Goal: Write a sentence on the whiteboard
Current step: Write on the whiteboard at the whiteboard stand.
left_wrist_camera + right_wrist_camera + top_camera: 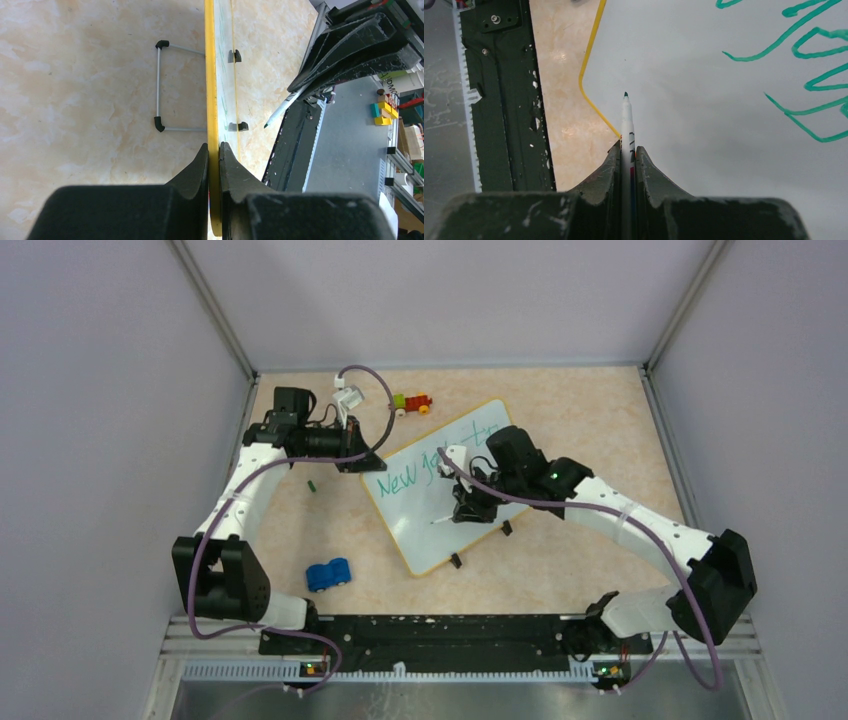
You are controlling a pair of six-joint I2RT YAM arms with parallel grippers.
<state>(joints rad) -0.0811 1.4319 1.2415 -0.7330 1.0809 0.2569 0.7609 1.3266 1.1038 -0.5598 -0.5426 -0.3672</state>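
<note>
The whiteboard (440, 510) lies tilted on the table, edge-on in the left wrist view, where its yellow rim (211, 75) shows. My left gripper (213, 150) is shut on that rim at the board's left corner (365, 464). The sentence (405, 480) is green writing across the board's upper half, with strokes (809, 50) also showing at the top right of the right wrist view. My right gripper (628, 147) is shut on a white marker (626, 120), green tip forward over the blank lower part of the board (704, 130). The left wrist view shows the marker (280, 110) a little off the surface.
A blue toy car (328, 574) sits near the left arm's base. A small coloured block toy (412, 401) lies beyond the board, a tiny green piece (312, 485) to its left. Black clips (456, 561) line the board's near edge. A wire stand (159, 85) sticks out behind it.
</note>
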